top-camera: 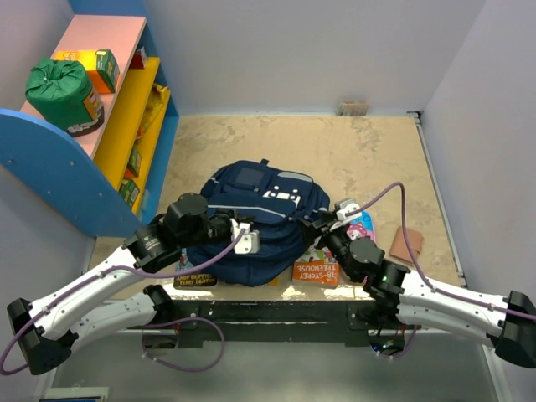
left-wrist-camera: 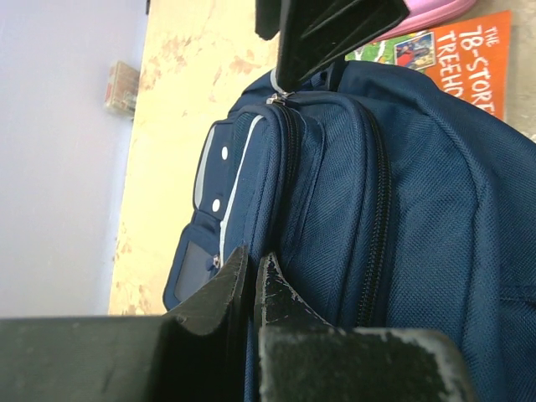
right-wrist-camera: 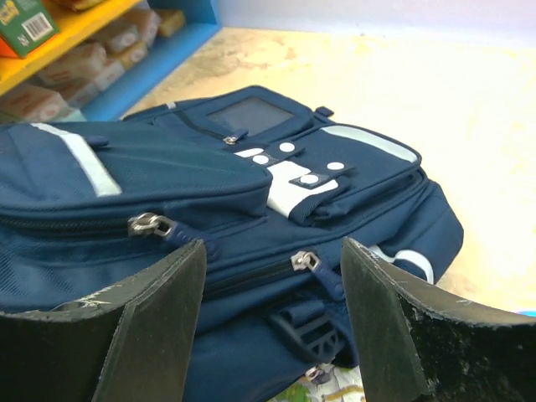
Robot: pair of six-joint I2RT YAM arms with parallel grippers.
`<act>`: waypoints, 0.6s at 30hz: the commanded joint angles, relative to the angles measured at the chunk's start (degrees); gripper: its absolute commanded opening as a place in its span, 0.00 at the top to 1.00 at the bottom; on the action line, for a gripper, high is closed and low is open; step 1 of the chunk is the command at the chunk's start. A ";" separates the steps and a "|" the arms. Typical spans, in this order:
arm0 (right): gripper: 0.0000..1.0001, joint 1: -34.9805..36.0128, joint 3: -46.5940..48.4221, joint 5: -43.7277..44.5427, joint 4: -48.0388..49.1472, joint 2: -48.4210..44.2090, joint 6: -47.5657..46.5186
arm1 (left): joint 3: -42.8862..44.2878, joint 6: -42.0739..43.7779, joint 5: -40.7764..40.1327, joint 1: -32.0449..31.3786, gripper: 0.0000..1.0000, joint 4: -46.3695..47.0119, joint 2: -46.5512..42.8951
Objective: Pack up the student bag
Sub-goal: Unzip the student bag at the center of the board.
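Your student bag [top-camera: 260,218] lies near the middle of the table [top-camera: 360,151], front pocket facing up, and partly covers an orange book [top-camera: 316,272] at its near right corner. Your left gripper [left-wrist-camera: 253,264] is at the bag's left side with its jaws closed, tips against the navy fabric; you cannot tell from the wrist view whether any cloth is pinched between them. Your right gripper [right-wrist-camera: 272,244] sits at the bag's right side with its jaws spread wide and holding nothing, and two metal zip pulls [right-wrist-camera: 142,224] show between them. A green sack [top-camera: 59,90] rests on top of the blue shelf [top-camera: 50,167] to the far left, well apart from the bag.
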 commanded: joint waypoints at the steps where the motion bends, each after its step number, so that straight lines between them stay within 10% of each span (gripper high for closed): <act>1: 0.30 0.14 4.21 0.31 -5.67 -1.20 2.61 | 2.72 2.97 5.76 -0.16 1.00 8.01 -2.48; 18: 0.41 0.14 15.28 -12.88 -21.13 -3.40 0.23 | -0.88 8.33 8.92 1.51 1.00 9.51 -6.96</act>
